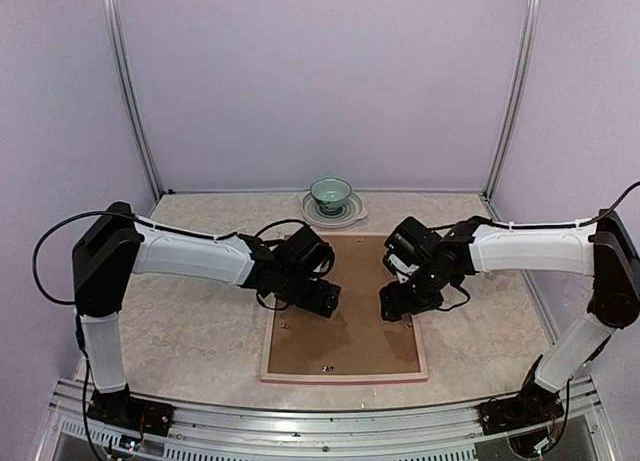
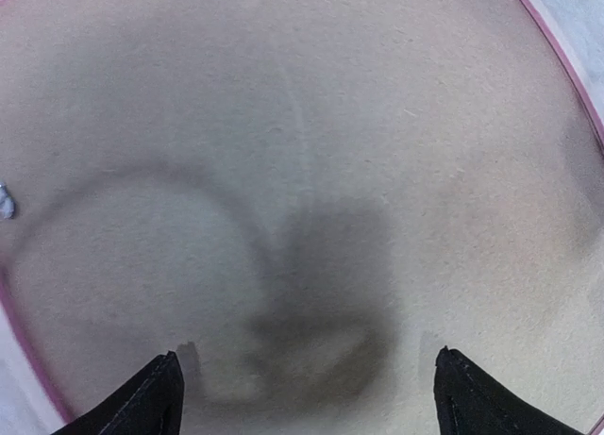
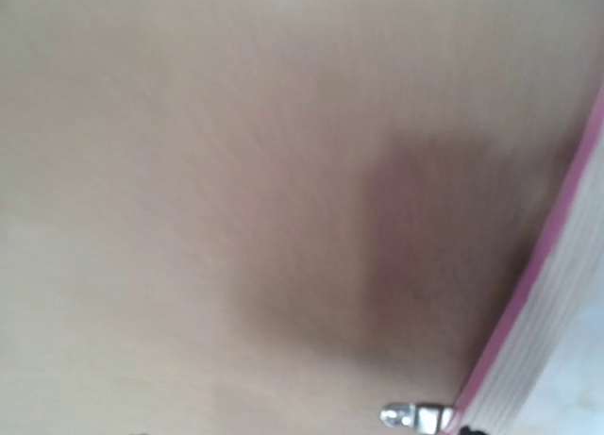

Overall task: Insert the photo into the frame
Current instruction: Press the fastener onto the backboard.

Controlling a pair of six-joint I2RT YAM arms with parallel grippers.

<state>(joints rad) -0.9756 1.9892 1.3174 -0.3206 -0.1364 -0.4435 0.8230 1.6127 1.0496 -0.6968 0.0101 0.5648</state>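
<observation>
The frame [image 1: 345,379] (stiff, thin-rimmed, probably light) wants gripping at its rim. Left fingers [image 2: 151,402] gape empty over the backing board [image 1: 345,336]; the right fingers [image 1: 393,306] are open too, though just how open, I cannot tell.

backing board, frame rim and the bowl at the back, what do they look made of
Backing board: looks like brown fibreboard or stiff card, matte, finely grainy in the left wrist view. Frame: pink-painted rim, pale ridged side edge, possibly wood or composite. Bowl: likely glazed ceramic, pale green with a slight sheen.
</observation>
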